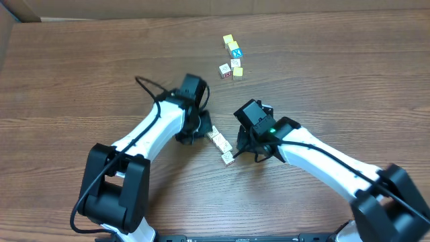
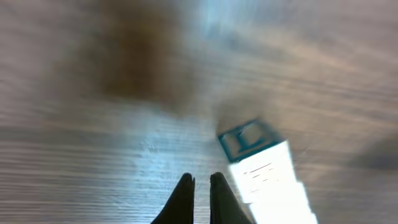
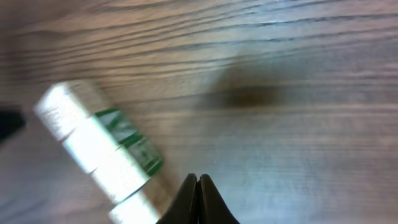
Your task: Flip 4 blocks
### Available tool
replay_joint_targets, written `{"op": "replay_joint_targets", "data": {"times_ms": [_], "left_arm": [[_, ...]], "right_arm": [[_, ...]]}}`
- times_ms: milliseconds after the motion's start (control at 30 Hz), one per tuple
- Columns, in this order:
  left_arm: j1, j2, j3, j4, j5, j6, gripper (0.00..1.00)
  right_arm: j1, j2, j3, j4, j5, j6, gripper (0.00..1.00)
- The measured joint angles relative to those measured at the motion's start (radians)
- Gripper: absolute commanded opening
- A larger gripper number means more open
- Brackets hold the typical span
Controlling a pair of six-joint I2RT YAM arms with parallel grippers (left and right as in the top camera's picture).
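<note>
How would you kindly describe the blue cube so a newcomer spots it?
On the wooden table, find the small cluster of cubes at the far side. The blue cube sits second from its far end, the only bright blue top among yellow and cream.

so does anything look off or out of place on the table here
nothing spilled or damaged. the row of blocks between the left end effector and right end effector just lies slanted across the grain of the table.
</note>
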Motion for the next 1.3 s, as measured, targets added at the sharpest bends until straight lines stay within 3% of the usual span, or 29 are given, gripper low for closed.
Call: {"op": "replay_joint_targets", "data": {"times_ms": [233,667,1300], "left_arm": [[0.002,0.0,0.1,-0.001,-0.055,0.016,0.04],[0.099,0.0,0.1,-0.031,-0.079,0.015,0.04],[0.111,0.0,0.1,-0.038,-0.082,0.015,0.05]], "right_arm": [[0.023,-0.1,0.026,-0.04,-0.127,0.032,0.04],[0.263,0.067,0.025,0.081,-0.068,0.018,0.04],[0.268,0.116,0.025,0.045,-0.009,0.17,0.04]]}}
